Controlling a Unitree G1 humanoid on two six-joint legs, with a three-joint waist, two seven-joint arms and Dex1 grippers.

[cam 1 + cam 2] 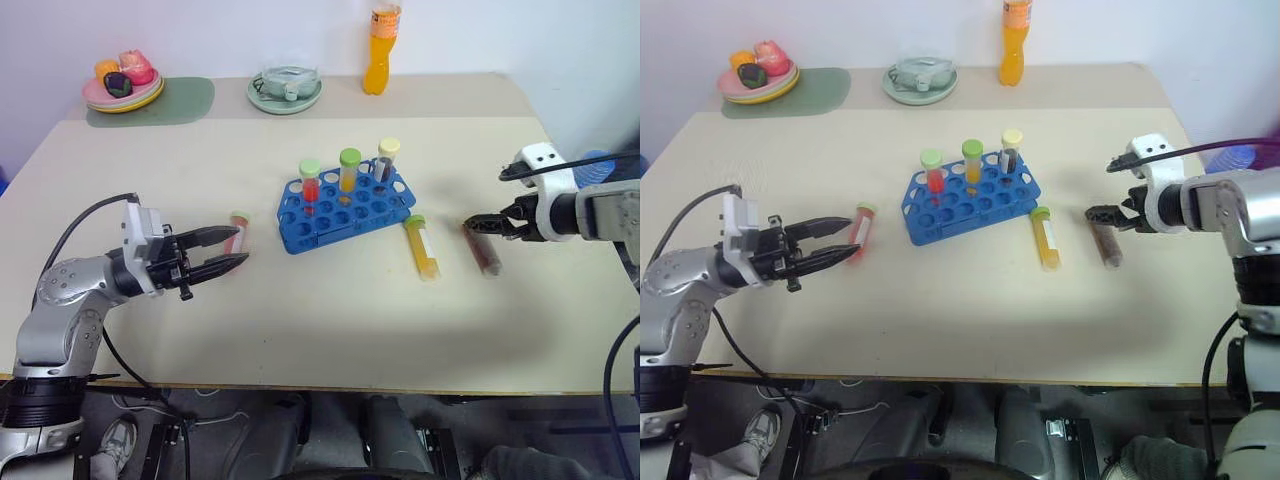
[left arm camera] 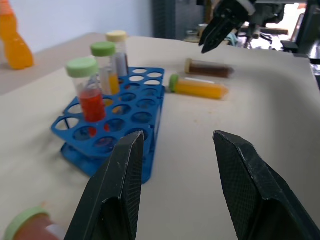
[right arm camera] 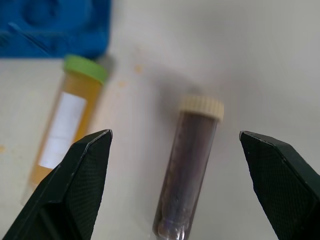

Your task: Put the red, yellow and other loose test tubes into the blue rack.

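Wide-parted right jaws (image 3: 175, 145) hang over the brown tube (image 3: 187, 165), which lies flat on the bench (image 1: 300, 330) beside the yellow tube (image 1: 422, 246), right of the rack (image 1: 345, 210). A skewed descent could roll it away. Left jaws (image 1: 222, 251), partly apart and empty, sit well above the bench, too high to nudge the red tube (image 1: 237, 232).

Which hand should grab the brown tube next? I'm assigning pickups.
Right: the right hand hovers open over the brown tube; the left hand is higher up, nearer the red tube.
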